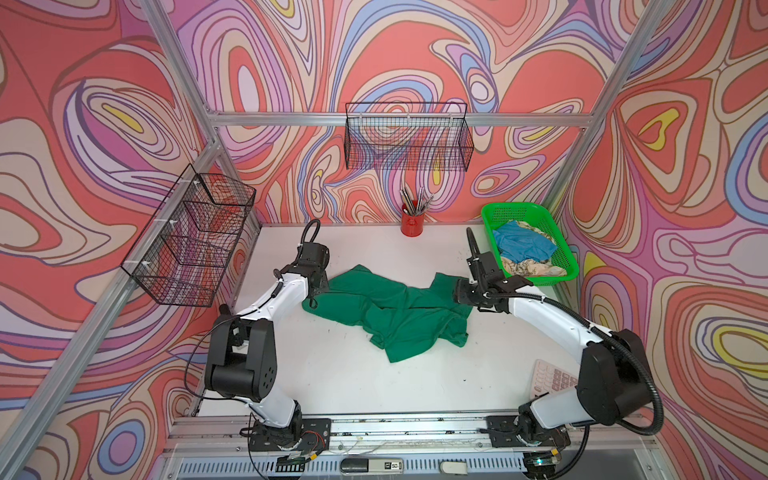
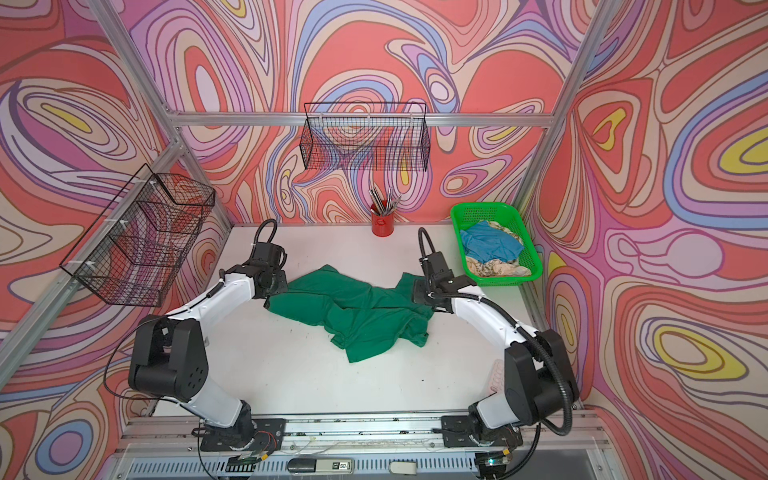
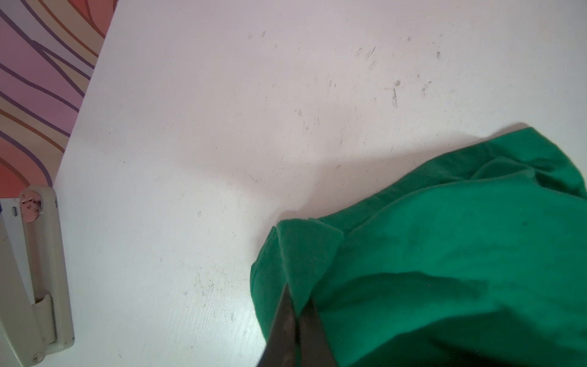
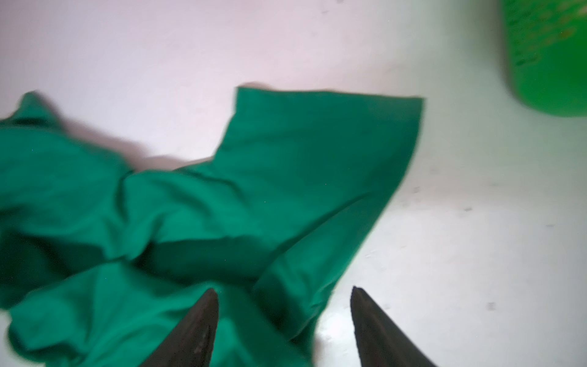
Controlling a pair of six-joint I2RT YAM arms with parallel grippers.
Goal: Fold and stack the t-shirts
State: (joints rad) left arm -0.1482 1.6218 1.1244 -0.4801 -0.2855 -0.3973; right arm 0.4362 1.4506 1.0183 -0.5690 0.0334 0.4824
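A dark green t-shirt (image 1: 395,316) (image 2: 357,320) lies crumpled across the middle of the white table. My left gripper (image 3: 297,302) (image 1: 311,300) is shut on a fold of cloth at that shirt's left edge (image 3: 444,254). My right gripper (image 4: 286,290) (image 1: 457,291) hangs open over the shirt's right side (image 4: 254,190), one finger above cloth and the other above bare table. In the green basket (image 1: 570,266) lie a light blue t-shirt (image 1: 523,245) and a cream patterned t-shirt (image 1: 536,268), both bunched up.
A red cup of pens (image 1: 412,222) stands at the back middle. Black wire baskets hang on the left wall (image 1: 199,237) and the back wall (image 1: 407,141). A pink calculator (image 1: 552,378) lies at the front right, partly under my right arm. A beige device (image 3: 41,270) sits at the table's edge.
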